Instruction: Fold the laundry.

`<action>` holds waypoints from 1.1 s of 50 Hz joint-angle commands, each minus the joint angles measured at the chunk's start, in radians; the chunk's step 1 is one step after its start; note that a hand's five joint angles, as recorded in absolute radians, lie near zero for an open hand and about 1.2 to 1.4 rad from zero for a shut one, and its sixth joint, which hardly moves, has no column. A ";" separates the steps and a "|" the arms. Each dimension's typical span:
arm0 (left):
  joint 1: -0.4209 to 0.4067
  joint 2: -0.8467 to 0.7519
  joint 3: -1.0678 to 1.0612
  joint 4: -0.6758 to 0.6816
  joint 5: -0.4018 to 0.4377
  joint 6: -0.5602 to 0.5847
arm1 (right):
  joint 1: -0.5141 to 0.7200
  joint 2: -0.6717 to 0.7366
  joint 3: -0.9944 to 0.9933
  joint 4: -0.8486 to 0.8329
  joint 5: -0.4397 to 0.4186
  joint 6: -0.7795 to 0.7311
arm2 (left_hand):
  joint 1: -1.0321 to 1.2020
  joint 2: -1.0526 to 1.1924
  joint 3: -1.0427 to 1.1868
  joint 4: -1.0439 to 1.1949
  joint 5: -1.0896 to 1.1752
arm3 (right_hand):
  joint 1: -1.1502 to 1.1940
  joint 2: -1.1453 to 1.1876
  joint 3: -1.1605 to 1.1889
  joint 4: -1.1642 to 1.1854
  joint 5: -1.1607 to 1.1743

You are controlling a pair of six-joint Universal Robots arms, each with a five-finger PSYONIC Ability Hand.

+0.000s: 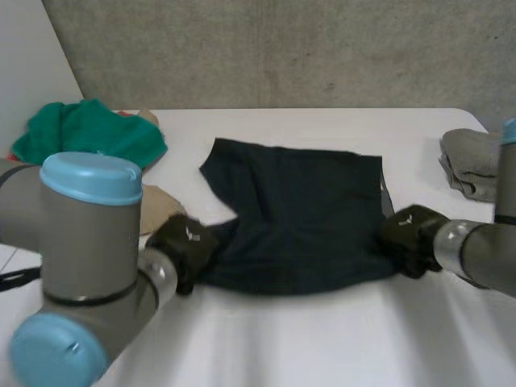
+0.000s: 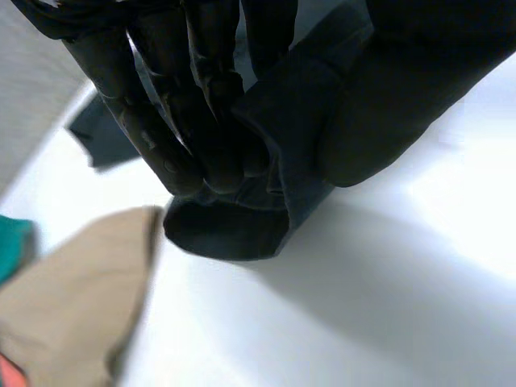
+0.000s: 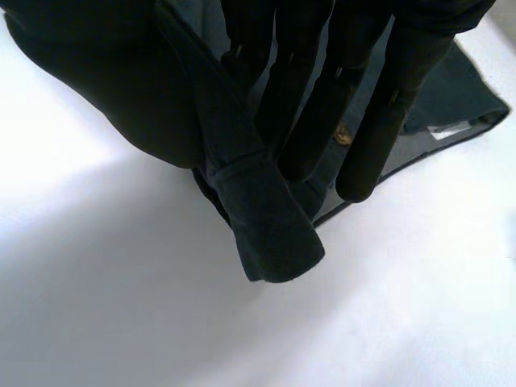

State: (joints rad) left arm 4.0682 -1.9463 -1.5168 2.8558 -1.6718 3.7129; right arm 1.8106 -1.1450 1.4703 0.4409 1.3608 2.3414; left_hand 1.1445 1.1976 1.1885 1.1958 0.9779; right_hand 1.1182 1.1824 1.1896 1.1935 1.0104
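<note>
At dark garment (image 1: pixel 298 218) corners: L robot hand (image 1: pixel 181 242), R robot hand (image 1: pixel 407 238), each clamped on it; tag (image 3: pixel 449 129) illegible.

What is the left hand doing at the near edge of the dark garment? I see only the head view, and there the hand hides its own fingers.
Observer: In the left wrist view, the left hand pinches a rolled piece of the dark garment between its fingers and thumb.
Operator: And how is the right hand?
Observer: Its wrist view shows the same: the right hand has a bunched fold of the garment pinched between thumb and fingers.
Operator: Which mark tells me the garment's side there?
Observer: A small white label sits at the garment's edge, beyond the right hand's fingertips.
</note>
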 commanded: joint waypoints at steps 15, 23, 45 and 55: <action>-0.009 -0.054 0.168 -0.188 0.017 0.068 | -0.040 -0.048 0.079 0.133 -0.055 -0.091 | -0.970 -1.023 -1.014 -1.021 -0.978 | 0.278 0.214 0.207 0.203 0.211; 0.060 -0.153 0.352 -0.035 0.112 0.081 | -0.031 -0.052 0.127 0.035 -0.068 -0.079 | -0.896 -0.949 -0.940 -0.948 -0.904 | 0.278 0.214 0.207 0.203 0.211; 0.127 -0.664 0.920 -0.119 0.408 0.265 | -0.040 -0.052 0.186 -0.060 -0.063 -0.062 | -0.482 -0.535 -0.526 -0.533 -0.490 | 0.278 0.214 0.207 0.203 0.211; 0.118 -0.694 0.935 -0.089 0.388 0.275 | -0.048 -0.053 0.189 -0.070 -0.066 -0.062 | 0.234 0.181 0.190 0.183 0.226 | 0.278 0.214 0.207 0.203 0.211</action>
State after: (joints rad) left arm 4.1914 -2.6341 -0.5793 2.7443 -1.2664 3.9856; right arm 1.7648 -1.1966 1.6585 0.3739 1.2957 2.2796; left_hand 1.0326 1.0126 1.0098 1.0117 0.8326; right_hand 1.1182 1.1825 1.1896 1.1935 1.0144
